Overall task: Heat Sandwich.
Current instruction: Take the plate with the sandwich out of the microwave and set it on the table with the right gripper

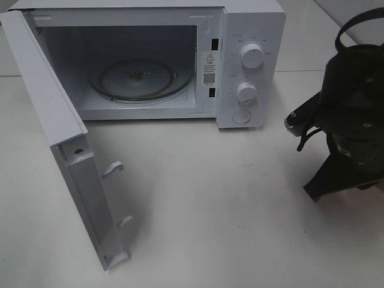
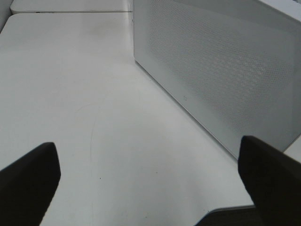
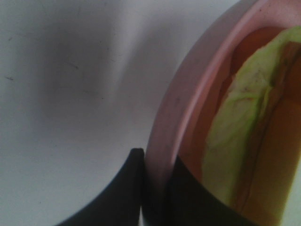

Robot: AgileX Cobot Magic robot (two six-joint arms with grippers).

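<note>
White laminate table (image 1: 210, 228) spreads under everything, and on it stands the white microwave (image 1: 252, 54), its door (image 1: 66, 162) swung fully open toward the left of the high view. Inside, the glass turntable (image 1: 141, 78) lies bare, so the cavity is ready and nothing has been loaded yet. Two dials (image 1: 251, 57) sit on the control panel, one above the other.

At the right edge of the high view the right arm (image 1: 351, 114) hangs over the table, well apart from the microwave. Its wrist view shows the right gripper (image 3: 157, 188) clenched on the rim of the round pink plate (image 3: 164, 122), one finger outside the rim and one inside. The sandwich (image 3: 240, 141) lies in that plate, its pale yellow-green filling and orange-brown crust close to the lens; it does not show in the high view.

The left gripper (image 2: 150, 179) is released, its jaws spread wide with only bare table between them, near the microwave's perforated side wall (image 2: 221, 70).

The sandwich looks soft, light and easily crushed, with layers that could slide apart. Taking hold by the stiff plate rim rather than the bread seems the better choice, and the plate probably needs to stay level, since a smooth plate could let the sandwich slip.
</note>
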